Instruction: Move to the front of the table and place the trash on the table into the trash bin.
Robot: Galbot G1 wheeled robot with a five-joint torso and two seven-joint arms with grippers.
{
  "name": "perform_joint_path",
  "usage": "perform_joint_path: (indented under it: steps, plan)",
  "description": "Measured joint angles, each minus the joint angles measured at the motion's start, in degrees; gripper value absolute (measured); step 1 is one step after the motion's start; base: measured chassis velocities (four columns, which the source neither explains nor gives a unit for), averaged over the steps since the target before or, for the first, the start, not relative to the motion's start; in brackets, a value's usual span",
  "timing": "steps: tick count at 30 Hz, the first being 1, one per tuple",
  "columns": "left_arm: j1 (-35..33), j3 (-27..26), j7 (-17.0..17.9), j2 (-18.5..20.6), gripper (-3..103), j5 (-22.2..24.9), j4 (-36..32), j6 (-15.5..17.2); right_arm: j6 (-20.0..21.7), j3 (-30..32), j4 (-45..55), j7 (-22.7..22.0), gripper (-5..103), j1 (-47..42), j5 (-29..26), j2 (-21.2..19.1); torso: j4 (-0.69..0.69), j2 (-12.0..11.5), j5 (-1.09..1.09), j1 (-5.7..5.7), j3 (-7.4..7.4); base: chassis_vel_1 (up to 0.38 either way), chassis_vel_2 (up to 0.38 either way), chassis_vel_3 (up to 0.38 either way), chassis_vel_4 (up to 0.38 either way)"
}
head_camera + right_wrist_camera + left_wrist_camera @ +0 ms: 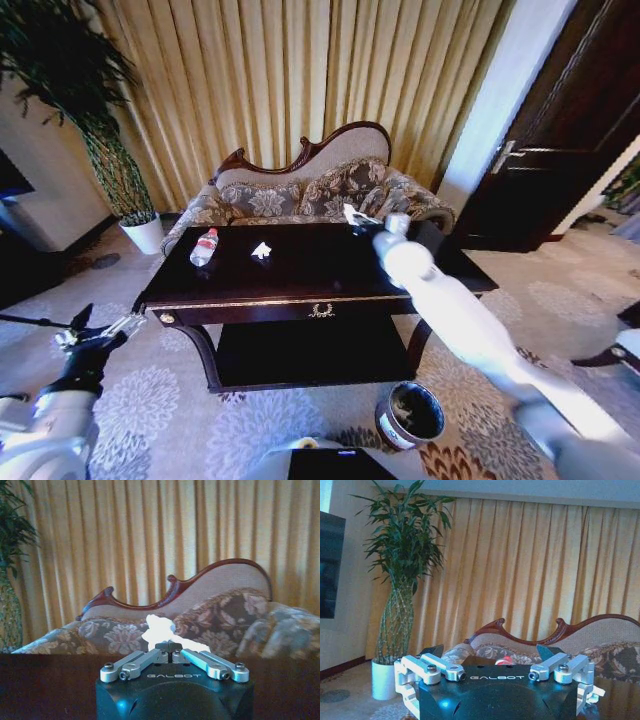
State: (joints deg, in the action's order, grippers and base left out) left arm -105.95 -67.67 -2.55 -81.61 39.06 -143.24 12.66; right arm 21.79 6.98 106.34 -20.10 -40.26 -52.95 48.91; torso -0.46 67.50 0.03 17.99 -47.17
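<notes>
Behind everything, gold curtains (pixel 300 70) hang across the far wall, with a carved-frame floral sofa (pixel 310 190) before them and a tall potted plant (pixel 105 150) at far left. Nearer stands the dark glossy desk (pixel 300 270), a gold wreath emblem on its front drawer and a lower shelf beneath. On the carpet at the desk's near right corner sits the round dark trash bin (pixel 412 415), upright, its mouth open upward. The white right arm reaches over the desk's right side to its far edge, where the right hand (pixel 169 645) is clenched on a crumpled white paper scrap (pixel 161 628). The left hand (pixel 100 335) is held level at near left, above the desk's height and off the desk's left corner, its fingers spread wide and holding nothing. A small clear plastic bottle (pixel 204 247) with a red cap lies on the desk's left part, and another crumpled paper scrap (pixel 262 251) lies just to its right, apart from it.
</notes>
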Motion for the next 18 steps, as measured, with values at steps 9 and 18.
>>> perform_joint_path:
  steps: [9, 18]
  plan:
    - [0.7, 2.0, -0.03, 1.87, 100, -0.36, 1.21, -0.05, -4.61, 12.15, 8.67, 2.72, 0, -17.37, 4.05, -1.75, 0.08, 0.01, -0.04, 0.0, 0.01, 0.0, 0.0, 0.0, 0.0]
    - [0.78, 3.02, -0.44, 4.57, 100, -0.61, 2.19, -0.42, -8.17, 25.41, 16.05, 8.7, 0, -37.27, 9.16, 4.43, 0.03, 0.01, -0.03, -0.01, 0.0, 0.0, 0.0, 0.0, 0.0]
